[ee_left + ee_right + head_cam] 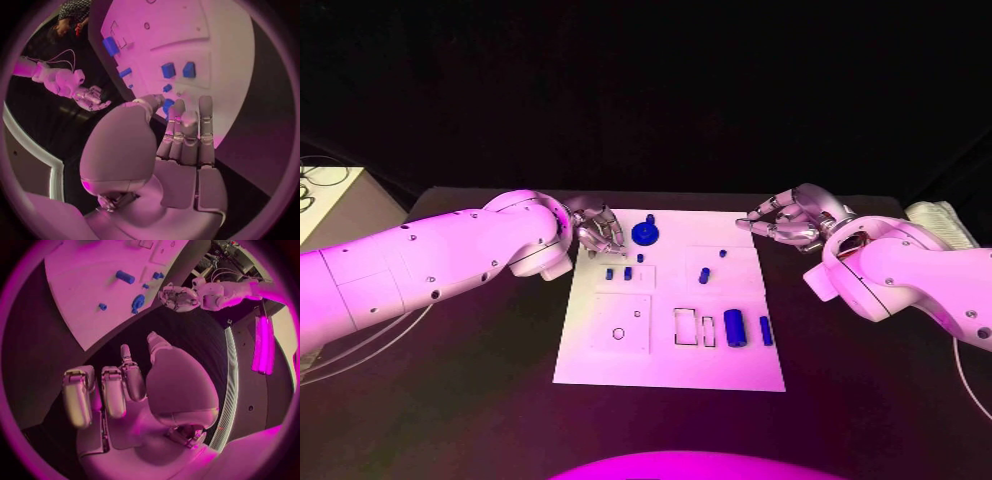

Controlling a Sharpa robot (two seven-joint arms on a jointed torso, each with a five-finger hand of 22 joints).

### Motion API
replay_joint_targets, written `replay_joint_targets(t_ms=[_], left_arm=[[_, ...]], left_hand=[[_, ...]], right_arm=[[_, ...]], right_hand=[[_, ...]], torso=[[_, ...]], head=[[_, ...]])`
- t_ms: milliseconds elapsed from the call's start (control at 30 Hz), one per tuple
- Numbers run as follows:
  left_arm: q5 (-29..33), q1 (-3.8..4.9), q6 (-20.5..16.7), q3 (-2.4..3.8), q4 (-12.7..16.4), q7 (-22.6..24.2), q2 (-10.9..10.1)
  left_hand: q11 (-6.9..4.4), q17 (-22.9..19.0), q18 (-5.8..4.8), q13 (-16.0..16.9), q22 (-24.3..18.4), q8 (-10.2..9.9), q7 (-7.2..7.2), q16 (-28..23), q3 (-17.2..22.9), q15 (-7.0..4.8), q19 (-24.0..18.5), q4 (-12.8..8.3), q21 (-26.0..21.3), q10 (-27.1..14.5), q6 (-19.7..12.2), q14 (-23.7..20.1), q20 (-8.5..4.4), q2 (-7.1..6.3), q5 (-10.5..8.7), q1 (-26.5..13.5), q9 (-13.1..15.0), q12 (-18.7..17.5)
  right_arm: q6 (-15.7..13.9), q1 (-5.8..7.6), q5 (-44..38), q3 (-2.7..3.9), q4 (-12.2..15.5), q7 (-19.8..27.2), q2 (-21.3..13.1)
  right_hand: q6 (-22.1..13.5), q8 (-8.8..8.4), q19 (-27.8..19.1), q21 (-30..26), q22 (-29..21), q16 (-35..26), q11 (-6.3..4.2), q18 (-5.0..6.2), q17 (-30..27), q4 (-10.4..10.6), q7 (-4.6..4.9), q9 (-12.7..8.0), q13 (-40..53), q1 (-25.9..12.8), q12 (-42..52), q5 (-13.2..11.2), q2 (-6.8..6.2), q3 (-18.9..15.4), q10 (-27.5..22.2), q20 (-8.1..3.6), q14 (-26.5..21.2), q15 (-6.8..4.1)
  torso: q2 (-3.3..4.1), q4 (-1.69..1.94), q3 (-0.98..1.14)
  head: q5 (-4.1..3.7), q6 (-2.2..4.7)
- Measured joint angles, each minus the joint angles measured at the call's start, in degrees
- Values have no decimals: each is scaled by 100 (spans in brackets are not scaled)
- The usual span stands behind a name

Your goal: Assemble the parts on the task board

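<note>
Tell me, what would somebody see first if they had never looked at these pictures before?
Probably the two big white arms reaching in from both sides, with the left hand and the right hand hovering at the far corners of the white task board, neither holding anything. Next, the small blue parts scattered on it: a round blue piece near the left hand, and a blue cylinder toward the near right side.

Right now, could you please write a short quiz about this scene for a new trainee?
1. True or false: the left hand holds a blue part.
2. Which hand is beside the round blue part at the far edge of the task board? A) left B) right
3. Fill in: the large blue cylinder lies on the board's ____ side, the robot's own.

Key: 1 false; 2 A; 3 right.
</note>
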Motion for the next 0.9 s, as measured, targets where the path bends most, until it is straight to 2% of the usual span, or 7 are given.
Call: replay_joint_targets(t_ms=[67,167,233,367,500,633,900], left_arm=[[-42,-9,-228,-40,0,343,44],[-219,-50,-556,-95,-4,868,118],[-378,-78,-690,-119,-21,1112,169],[-822,-107,-831,-171,-129,1466,304],[-1216,-122,-843,-198,-254,1574,426],[-1514,-125,-803,-211,-351,1584,524],[-2046,-132,-543,-238,-553,1463,700]], left_hand=[[51,-289,0,-156,-45,-74,57,-188,71,45,-67,-71,-82,-219,-80,-285,56,-64,0,176,-175,-177],[85,-409,0,-330,-46,-138,32,-190,85,84,-75,-85,-97,-396,-172,-365,65,-112,-6,223,-352,-379],[147,-576,0,-490,-60,-153,29,-231,27,129,-127,-27,-139,-536,-174,-492,116,-179,-33,156,-497,-561],[229,-748,0,-651,-91,-204,-19,-234,-154,195,-144,81,-191,-659,-223,-599,161,-212,-33,123,-692,-692],[228,-764,0,-744,-98,-204,0,-122,-271,197,-122,121,-213,-658,-138,-592,183,-212,-33,123,-834,-720],[228,-666,-1,-856,-95,-204,-20,114,-390,196,-72,197,-213,-658,32,-389,232,-231,-33,154,-1005,-740],[207,-637,0,-1029,-58,-204,-71,339,-471,185,-18,248,-164,-573,221,-276,200,-203,-33,257,-1226,-826]], right_arm=[[-5,0,14,0,-6,23,-2],[-12,0,36,0,-15,67,-4],[-15,0,48,0,-17,93,-5],[-17,0,68,-1,-22,142,-4],[-18,0,81,-1,-22,175,1],[-18,0,88,-1,-22,191,3],[-17,0,93,-2,-20,212,8]], right_hand=[[0,0,0,0,0,0,0,0,0,-14,0,0,0,6,0,0,6,-14,0,0,0,0],[0,0,0,0,0,0,0,0,0,-14,0,0,0,23,0,0,23,-14,0,0,0,0],[0,0,0,0,-1,0,0,0,0,-14,0,0,0,23,0,0,23,-14,0,0,0,0],[0,0,0,0,-1,0,0,0,0,-14,0,0,0,23,0,0,23,-13,0,0,0,0],[0,0,0,0,-1,0,0,0,0,-14,0,0,5,23,0,0,23,-13,0,0,0,0],[0,0,0,0,-1,0,0,0,0,-14,0,0,5,23,0,0,23,-13,0,0,0,0],[0,0,0,0,-2,0,0,0,0,-14,0,0,4,23,0,0,23,-13,0,0,0,0]], torso=[[3,-1,1],[7,-2,-4],[6,-4,-6],[4,-5,-4],[4,-5,-3],[4,-5,-3],[5,-5,-3]], head=[[-7,9],[-12,20],[-17,24],[-29,25],[-39,26],[-43,26],[-49,24]])
